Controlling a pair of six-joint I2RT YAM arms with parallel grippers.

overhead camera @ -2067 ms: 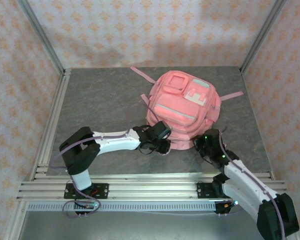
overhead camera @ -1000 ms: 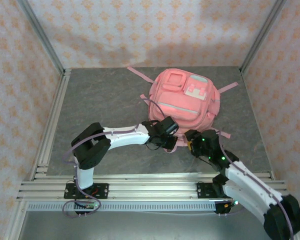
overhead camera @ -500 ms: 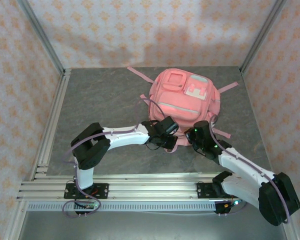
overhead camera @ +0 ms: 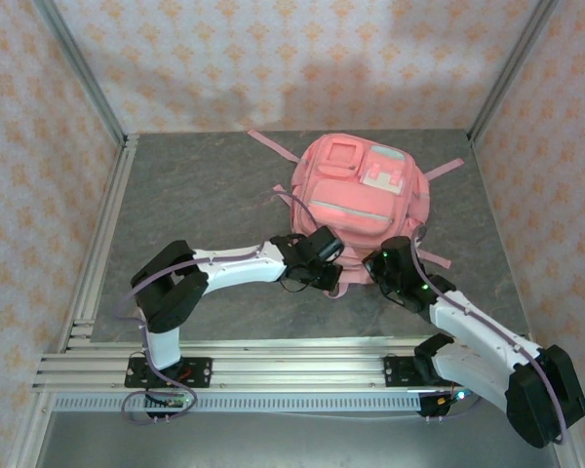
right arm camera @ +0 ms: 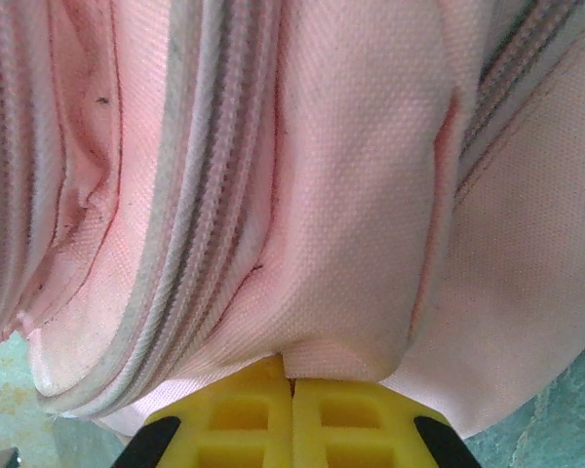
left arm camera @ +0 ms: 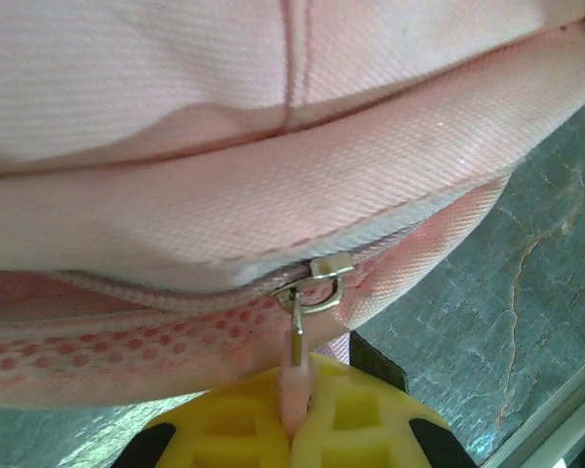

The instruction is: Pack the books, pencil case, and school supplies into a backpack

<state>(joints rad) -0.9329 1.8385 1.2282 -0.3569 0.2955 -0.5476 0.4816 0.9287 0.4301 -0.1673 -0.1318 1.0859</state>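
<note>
The pink backpack lies on the table with its front pockets up. My left gripper is at its near edge, shut on the pink zipper pull that hangs from the metal slider of the backpack. Just to its right, my right gripper is shut on a fold of the backpack's fabric, beside a grey zipper line. The yellow fingers meet with cloth pinched between them. The books, pencil case and school supplies are out of view.
Loose pink straps trail from the backpack over the grey stone-look table. Metal frame rails run along the near edge and the left side. Patterned walls close the back and sides.
My right arm has lifted a little at the backpack's near edge and its gripper has stayed shut. The left gripper has shut on the zipper pull.
</note>
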